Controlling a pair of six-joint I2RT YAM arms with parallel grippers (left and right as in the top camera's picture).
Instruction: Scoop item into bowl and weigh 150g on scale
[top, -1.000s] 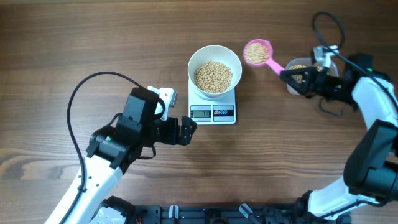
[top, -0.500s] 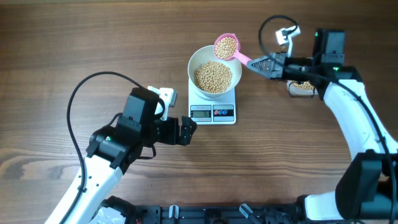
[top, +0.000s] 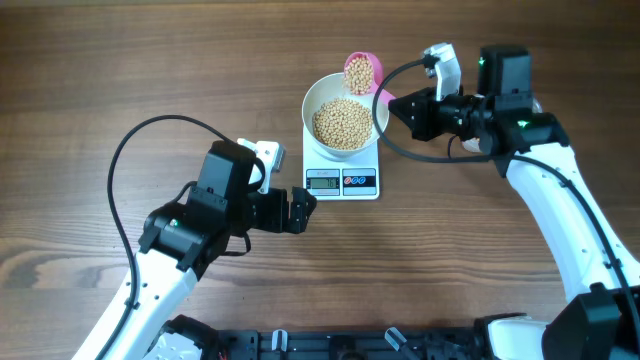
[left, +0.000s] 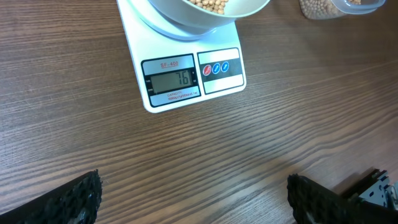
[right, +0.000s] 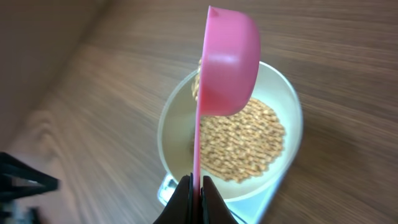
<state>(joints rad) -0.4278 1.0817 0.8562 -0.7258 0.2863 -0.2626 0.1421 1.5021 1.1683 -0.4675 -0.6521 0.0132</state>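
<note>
The white bowl sits on the white scale and holds a heap of tan beans. The scale's display reads 76. My right gripper is shut on the handle of a pink scoop. The scoop hangs over the bowl's far rim, rolled onto its side, with beans in it. In the right wrist view the scoop stands edge-on above the beans, its thin handle pinched in the right gripper. My left gripper hovers open above the table just left of the scale's front, nothing in it.
A clear tub of beans stands right of the scale, mostly hidden under my right arm in the overhead view. A black cable loops over the table behind my left arm. Bare wood lies in front of the scale.
My right arm has carried the filled scoop leftward from the tub to above the bowl's far rim and rolled it onto its side. The left arm has not moved.
</note>
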